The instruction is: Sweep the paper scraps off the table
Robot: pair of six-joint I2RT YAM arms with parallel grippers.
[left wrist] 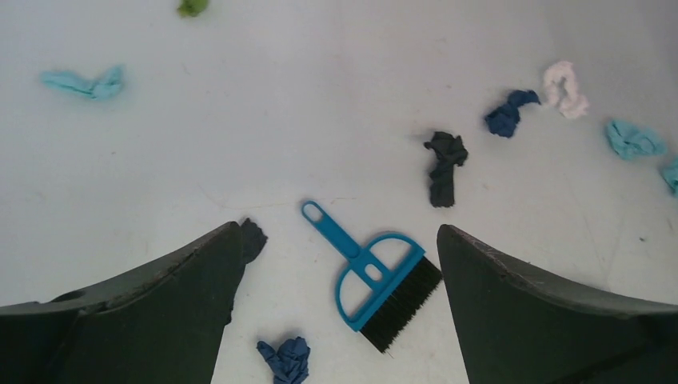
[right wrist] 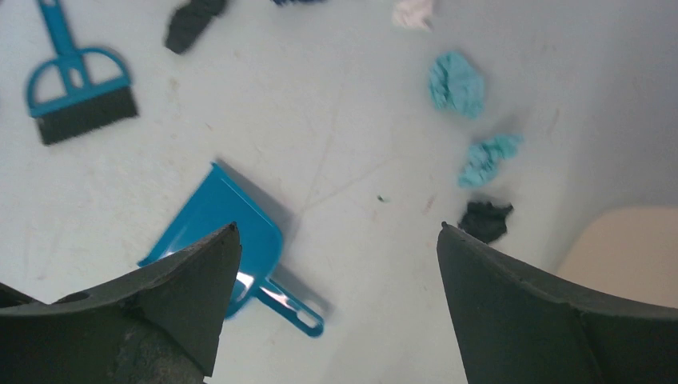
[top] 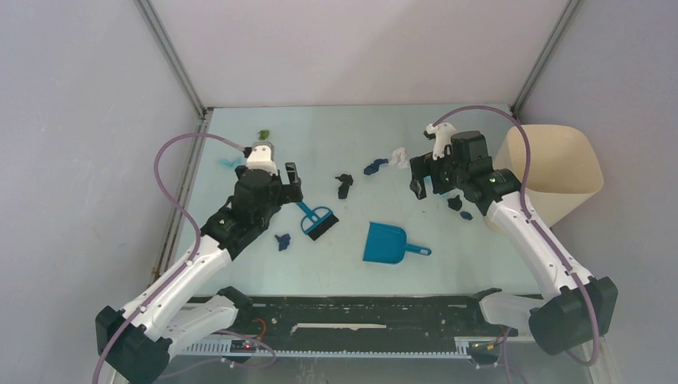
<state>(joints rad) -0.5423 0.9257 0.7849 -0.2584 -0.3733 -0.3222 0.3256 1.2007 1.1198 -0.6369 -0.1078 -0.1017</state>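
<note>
Several paper scraps lie on the pale mint table (top: 336, 268): green (top: 262, 134), cyan (top: 230, 162), dark (top: 344, 186), blue (top: 372, 167), white (top: 397, 154), blue (top: 282, 241) and dark (top: 454, 203). My left gripper (top: 293, 182) is open and empty above the small blue hand brush (top: 318, 222). In the left wrist view the brush (left wrist: 376, 276) lies between the open fingers of the left gripper (left wrist: 339, 228), with a blue scrap (left wrist: 285, 358) near it. My right gripper (top: 418, 182) is open and empty. In the right wrist view the right gripper (right wrist: 337, 228) hangs above the table, beside the dustpan (right wrist: 216, 232).
The blue dustpan (top: 385, 243) lies near the middle front. A tall cream bin (top: 560, 172) stands at the right, behind my right arm. A metal rail (top: 188, 188) runs along the table's left edge. Grey walls close in the back and sides.
</note>
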